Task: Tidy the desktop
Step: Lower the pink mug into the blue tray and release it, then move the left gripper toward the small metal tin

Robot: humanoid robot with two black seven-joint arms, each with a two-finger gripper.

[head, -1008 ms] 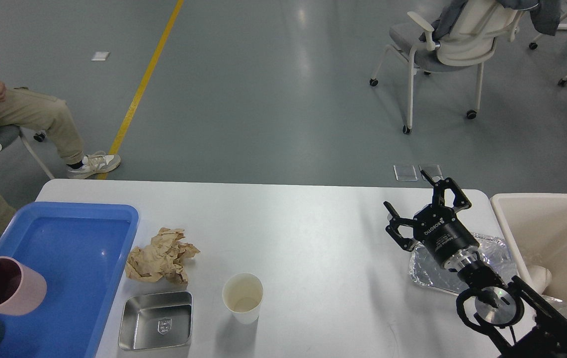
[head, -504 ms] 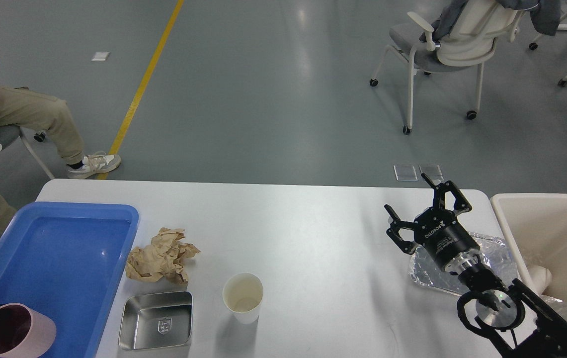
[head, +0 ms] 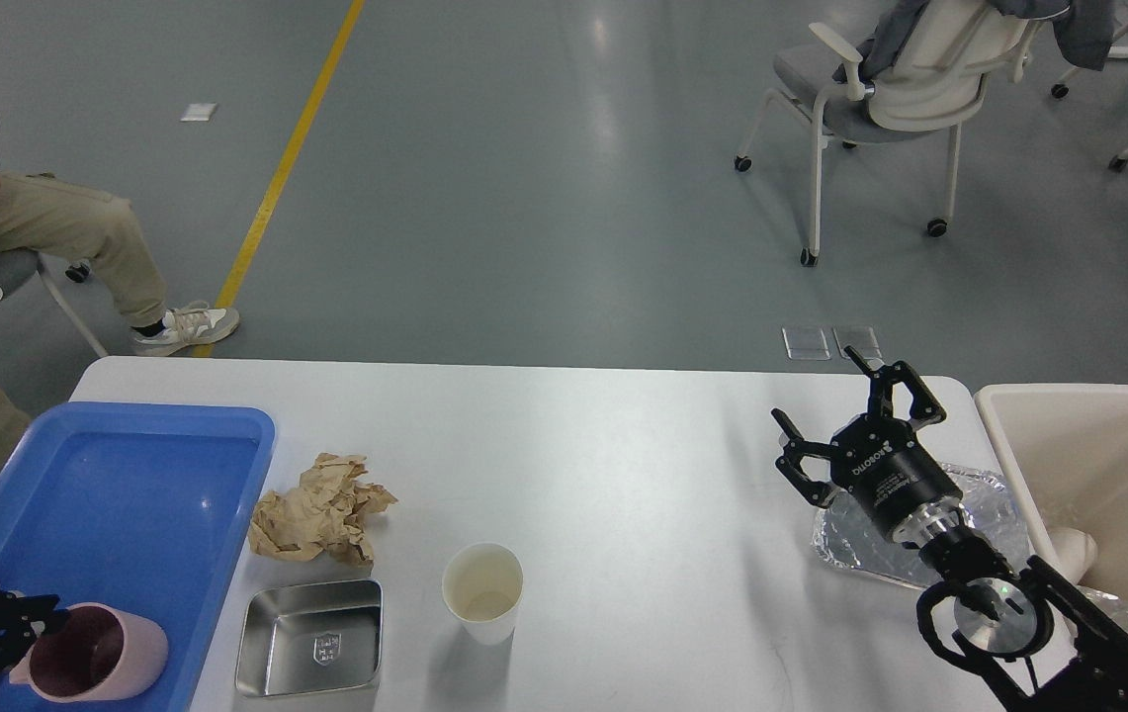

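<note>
The bench (head: 603, 445), a wide white top with rounded corners, fills the lower half of my view, its far edge running straight across and its near edge lost below the frame.

Over its left edge sits a blue tray (head: 129, 465), reaching toward the near-left corner. In the tray's near end stands a pink cup (head: 94, 665), upright with its dark mouth turned up. My left gripper (head: 0, 633) is right at that mouth, low at the left border. It shows only as a dark cluster there, so I cannot tell whether its jaws pinch the rim or stand apart from it.

Just right of the tray, a crumpled wad of brown paper (head: 321, 509) rests on the bench. Nearer the near edge, a shallow steel dish (head: 311, 638) lies just beside the tray, and a white paper cup (head: 482, 591) stands upright to the right of the dish, apart from it.

Toward the right edge, a crinkled foil tray (head: 855, 539) lies flat. My right gripper (head: 850, 405) hangs above its far-left side with the jaws spread wide and holding nothing.

Past the right edge stands a cream bin (head: 1117, 465), close against the bench near the far-right corner.
</note>
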